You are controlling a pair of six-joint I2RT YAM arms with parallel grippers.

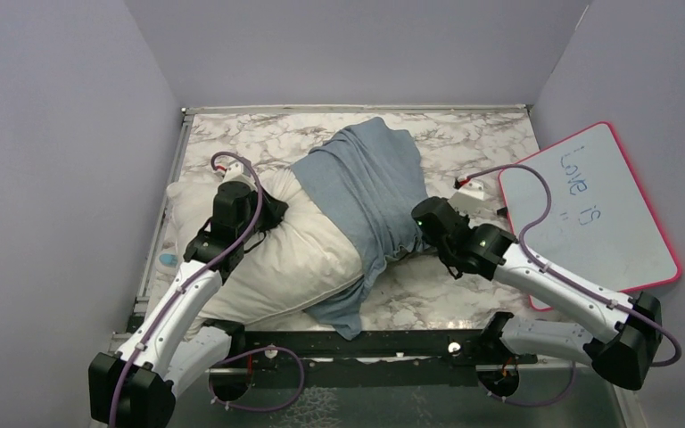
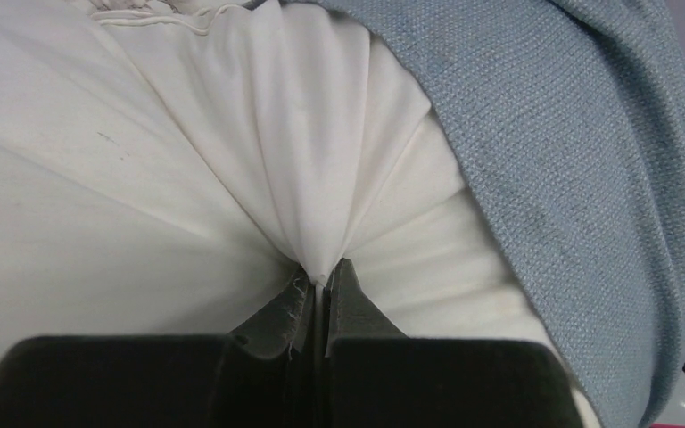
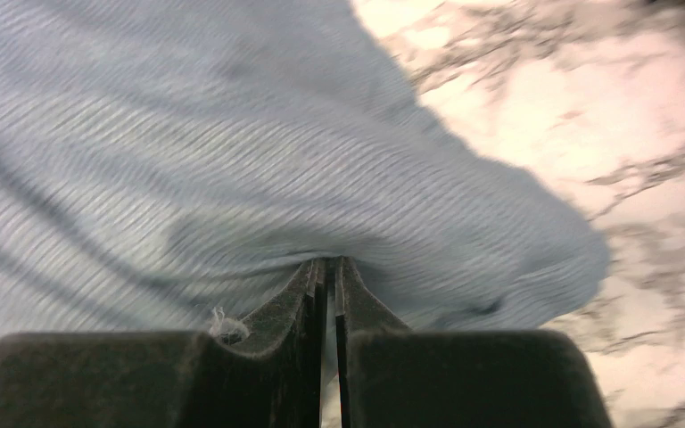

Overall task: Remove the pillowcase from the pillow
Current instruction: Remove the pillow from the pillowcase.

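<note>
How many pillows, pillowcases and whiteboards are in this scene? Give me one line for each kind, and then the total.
pillow: 1
pillowcase: 1
whiteboard: 1
Total: 3

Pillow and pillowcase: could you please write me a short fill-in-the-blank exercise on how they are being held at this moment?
1. The left end effector is shut on a pinch of the pillow, whose fabric is ____.
2. The right end effector is shut on the pillowcase, whose visible face is grey-____.
3. The whiteboard on the right side of the table has a ____ rim.
Missing words: white; blue; pink.
</note>
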